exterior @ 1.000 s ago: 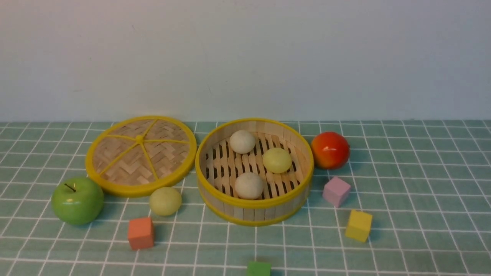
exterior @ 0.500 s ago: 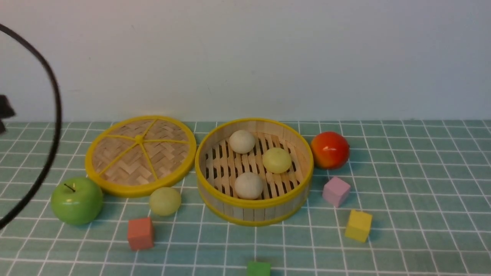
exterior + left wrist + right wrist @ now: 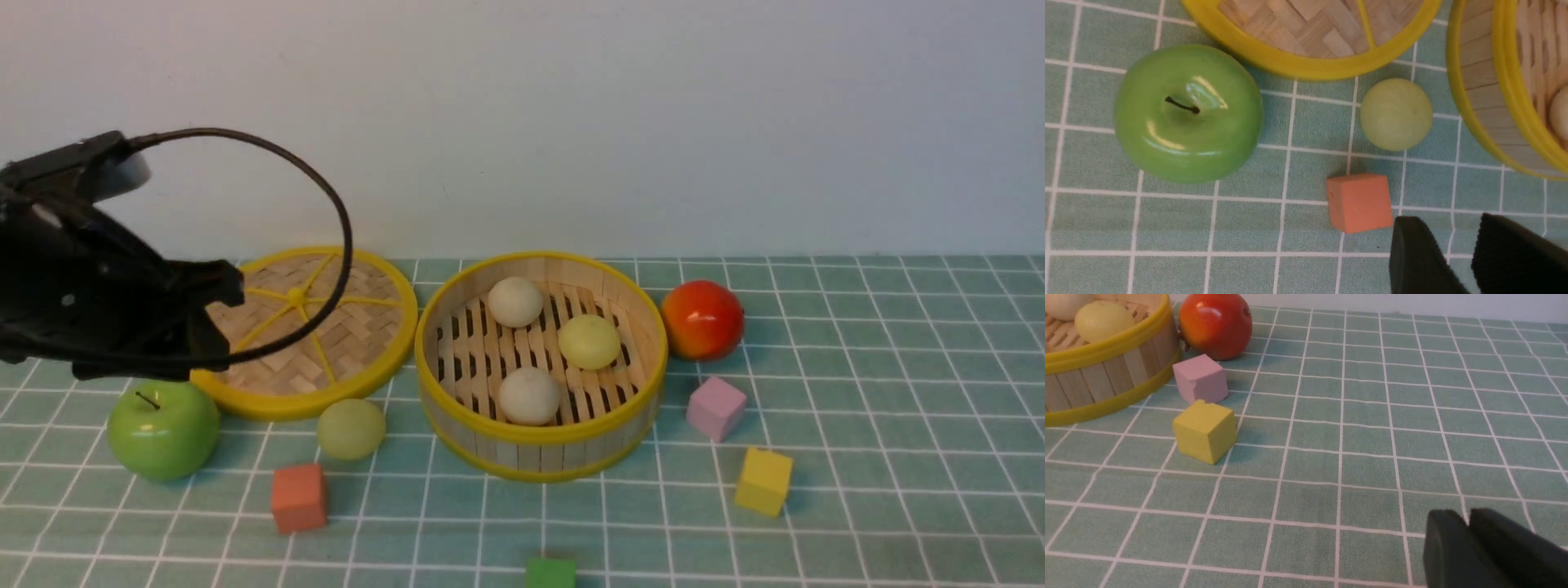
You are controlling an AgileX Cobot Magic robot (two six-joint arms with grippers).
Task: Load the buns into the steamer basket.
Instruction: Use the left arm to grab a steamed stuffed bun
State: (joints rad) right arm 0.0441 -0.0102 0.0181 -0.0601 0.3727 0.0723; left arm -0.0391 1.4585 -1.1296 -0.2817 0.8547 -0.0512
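Note:
The steamer basket [image 3: 540,434] stands mid-table and holds three buns: an off-white one [image 3: 516,301] at the back, a yellow-green one [image 3: 589,341] and another off-white one [image 3: 530,395] at the front. One more yellow-green bun [image 3: 351,428] lies on the cloth left of the basket, between it and the green apple. My left arm [image 3: 106,302] hangs over the lid's left edge. In the left wrist view the left gripper [image 3: 1449,220] is open and empty, a little short of that loose bun [image 3: 1396,114]. The right gripper [image 3: 1466,516] is slightly open and empty, over bare cloth to the basket's right.
The flat woven lid [image 3: 326,347] lies left of the basket. A green apple [image 3: 163,429] and an orange cube [image 3: 299,496] flank the loose bun. A red apple [image 3: 702,320], a pink cube [image 3: 716,407] and a yellow cube [image 3: 763,480] sit to the right. A green cube [image 3: 550,573] lies at the front edge.
My left arm has swung into the front view from the left and now hangs over the lid's left edge. The buns and the other objects have not moved.

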